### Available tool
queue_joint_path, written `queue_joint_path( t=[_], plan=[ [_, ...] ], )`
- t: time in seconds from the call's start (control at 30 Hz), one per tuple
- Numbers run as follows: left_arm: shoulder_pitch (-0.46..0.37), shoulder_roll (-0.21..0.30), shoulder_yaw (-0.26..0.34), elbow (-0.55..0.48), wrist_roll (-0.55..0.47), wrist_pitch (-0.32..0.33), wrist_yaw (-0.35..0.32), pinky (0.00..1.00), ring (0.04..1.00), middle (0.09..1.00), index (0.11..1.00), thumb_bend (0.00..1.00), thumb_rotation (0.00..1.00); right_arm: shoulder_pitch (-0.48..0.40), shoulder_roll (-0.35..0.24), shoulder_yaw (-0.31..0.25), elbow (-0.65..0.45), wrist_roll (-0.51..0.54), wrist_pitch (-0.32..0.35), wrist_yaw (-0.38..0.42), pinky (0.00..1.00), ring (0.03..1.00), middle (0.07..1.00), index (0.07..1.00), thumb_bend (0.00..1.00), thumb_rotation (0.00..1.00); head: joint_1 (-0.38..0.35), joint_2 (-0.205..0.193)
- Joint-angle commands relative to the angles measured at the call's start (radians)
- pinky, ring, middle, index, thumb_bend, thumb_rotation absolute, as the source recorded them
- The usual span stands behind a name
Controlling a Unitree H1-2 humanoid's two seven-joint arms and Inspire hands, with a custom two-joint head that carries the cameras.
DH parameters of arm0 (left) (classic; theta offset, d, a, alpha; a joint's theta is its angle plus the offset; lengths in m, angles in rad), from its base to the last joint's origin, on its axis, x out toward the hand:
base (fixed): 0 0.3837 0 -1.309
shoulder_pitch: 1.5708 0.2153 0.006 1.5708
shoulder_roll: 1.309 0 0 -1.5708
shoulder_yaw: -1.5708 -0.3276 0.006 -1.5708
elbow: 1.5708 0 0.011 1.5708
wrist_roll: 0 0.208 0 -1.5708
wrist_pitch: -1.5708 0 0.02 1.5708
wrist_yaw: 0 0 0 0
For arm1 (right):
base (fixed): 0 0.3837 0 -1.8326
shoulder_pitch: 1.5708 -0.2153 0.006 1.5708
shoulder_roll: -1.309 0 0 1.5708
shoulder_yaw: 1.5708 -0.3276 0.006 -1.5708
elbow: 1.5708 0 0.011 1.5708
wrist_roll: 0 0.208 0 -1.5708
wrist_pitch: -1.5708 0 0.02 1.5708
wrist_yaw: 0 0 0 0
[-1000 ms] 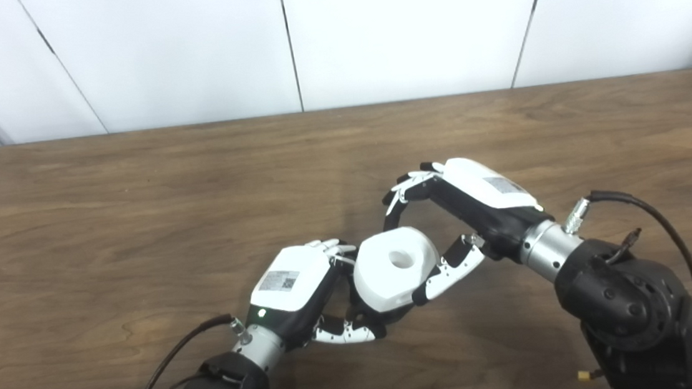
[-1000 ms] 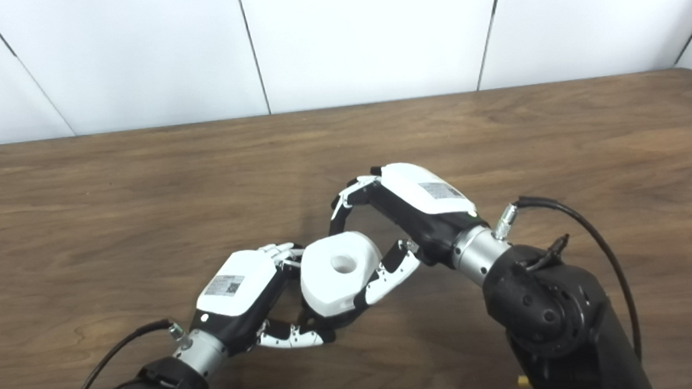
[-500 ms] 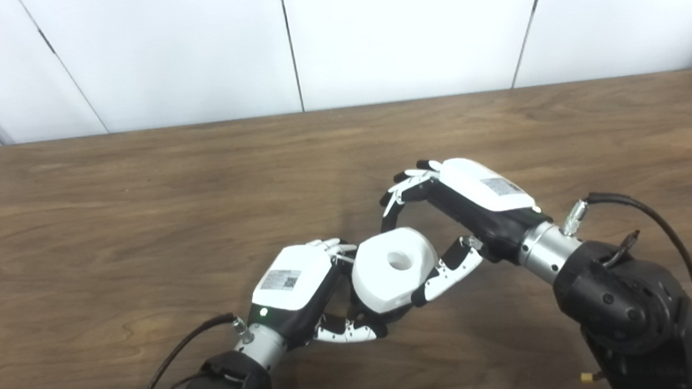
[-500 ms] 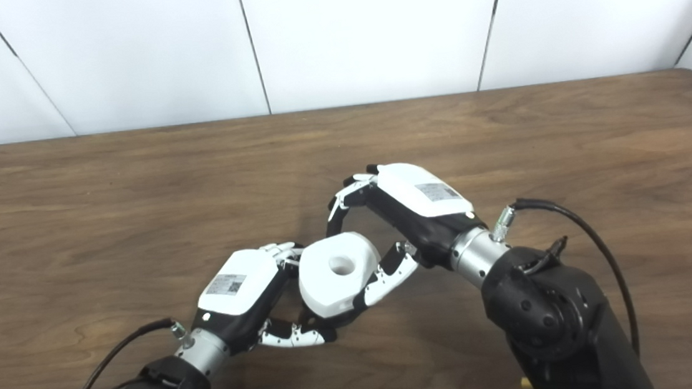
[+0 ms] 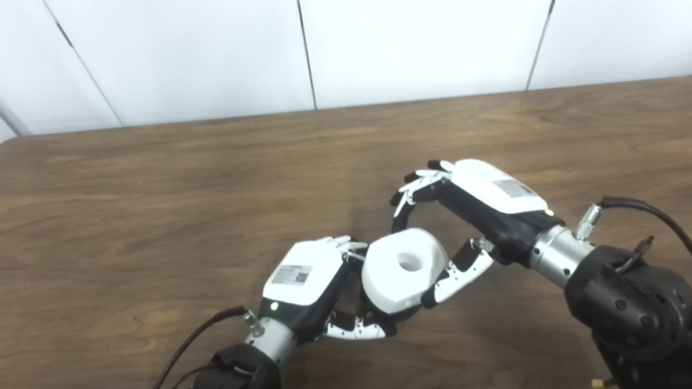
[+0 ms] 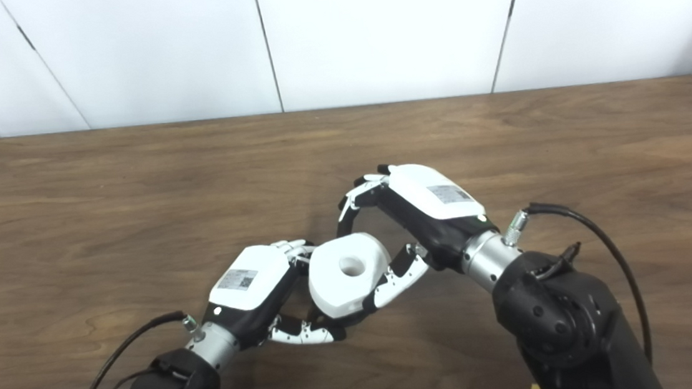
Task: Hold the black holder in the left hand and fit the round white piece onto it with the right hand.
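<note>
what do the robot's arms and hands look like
Both hands, left and right, have glossy white backs with a small code sticker, black palms, and black-and-white segmented fingers. Silver wrist cuffs join bulky black forearms, each with a black cable looping out. The left shows a green light.

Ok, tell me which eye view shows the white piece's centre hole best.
Neither wins clearly. The right eye view shows the round white piece and its hole unobstructed; the left eye view shows the same from slightly aside.
</note>
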Motion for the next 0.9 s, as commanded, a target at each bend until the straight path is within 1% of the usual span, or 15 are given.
queue_joint_path(
  t=[0.0,0.2,0.37,0.53,0.87],
  plan=[
    [0.021,-0.004,-0.037,0.051,0.017,0.028,-0.097,0.88,0.881,0.816,0.486,0.52,0.05,-0.008,-0.016,0.013,0.006,-0.004,-0.019,0.013,1.00,0.901,0.776,0.481,0.52,0.14,0.000,0.001],
    [0.023,-0.007,-0.037,0.039,0.019,0.043,-0.112,0.89,0.892,0.820,0.486,0.52,0.05,-0.002,-0.012,0.024,0.005,-0.008,-0.008,0.017,1.00,0.901,0.778,0.481,0.52,0.14,0.005,0.001],
    [0.020,-0.003,-0.038,0.049,0.019,0.033,-0.103,0.88,0.884,0.818,0.486,0.52,0.05,-0.001,-0.005,0.027,0.006,-0.004,-0.011,0.004,1.00,0.901,0.776,0.481,0.52,0.14,0.014,0.000],
    [0.016,0.000,-0.038,0.054,0.013,0.030,-0.104,0.88,0.886,0.820,0.486,0.52,0.05,-0.008,-0.015,0.030,0.001,-0.013,-0.010,0.014,1.00,0.901,0.776,0.481,0.52,0.14,0.015,0.001],
    [0.018,0.004,-0.037,0.044,0.016,0.034,-0.112,0.88,0.887,0.819,0.487,0.52,0.06,-0.012,-0.019,0.029,-0.010,-0.011,0.002,0.029,1.00,0.905,0.778,0.481,0.52,0.14,0.018,0.014]
  ],
)
